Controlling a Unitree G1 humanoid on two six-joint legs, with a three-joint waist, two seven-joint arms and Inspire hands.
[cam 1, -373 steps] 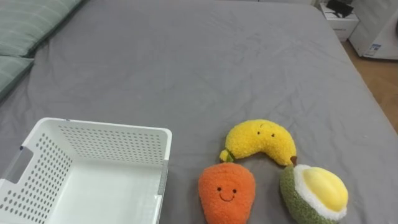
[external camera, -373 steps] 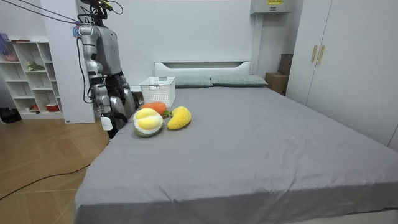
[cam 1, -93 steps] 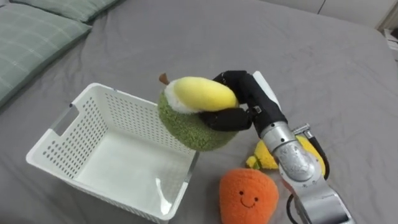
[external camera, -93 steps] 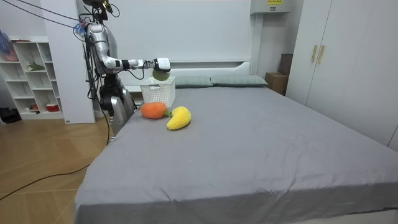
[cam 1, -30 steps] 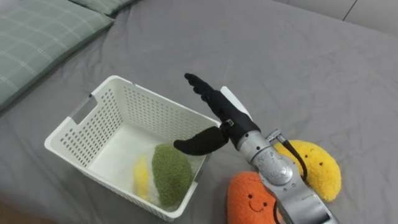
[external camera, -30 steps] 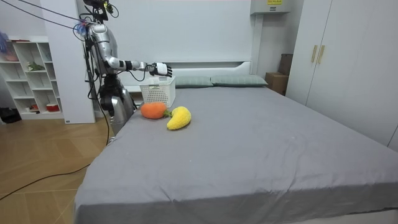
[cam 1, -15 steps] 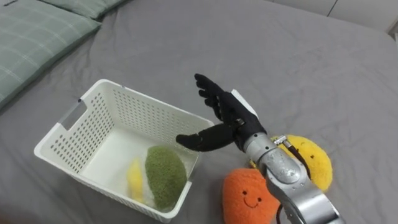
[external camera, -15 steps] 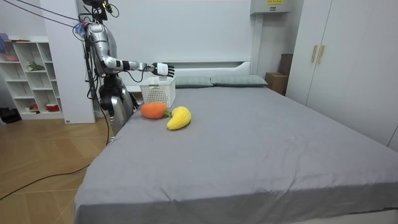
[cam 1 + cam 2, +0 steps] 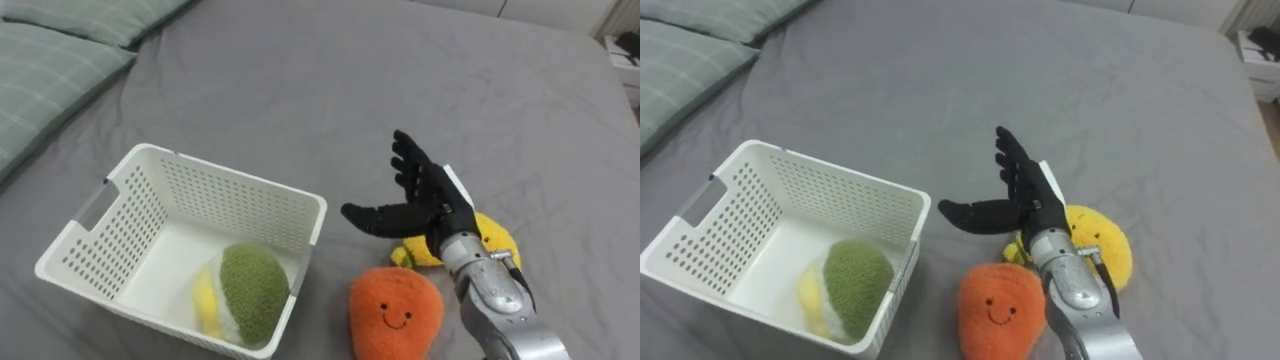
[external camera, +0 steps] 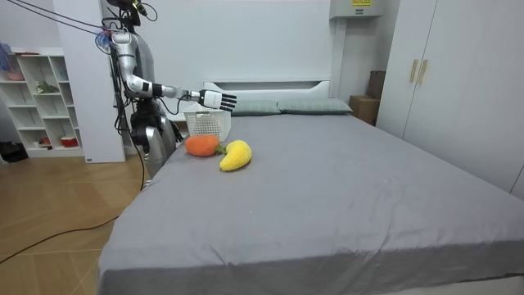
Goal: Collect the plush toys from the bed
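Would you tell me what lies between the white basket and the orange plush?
Nothing but bare grey bedsheet between basket and orange plush, per the left eye view.

The bed [image 9: 300, 80] is looked down on steeply and from close by in both eye views, from the head of the robot standing at its side; the white basket [image 9: 230, 200], the right hand [image 9: 432, 195] and the orange plush [image 9: 393, 312] are shared by the two, shifted slightly sideways between them; the whole bed and the robot are taken in from farther off in the room view, apparently from near the bed's foot, facing the headboard [image 10: 266, 84].
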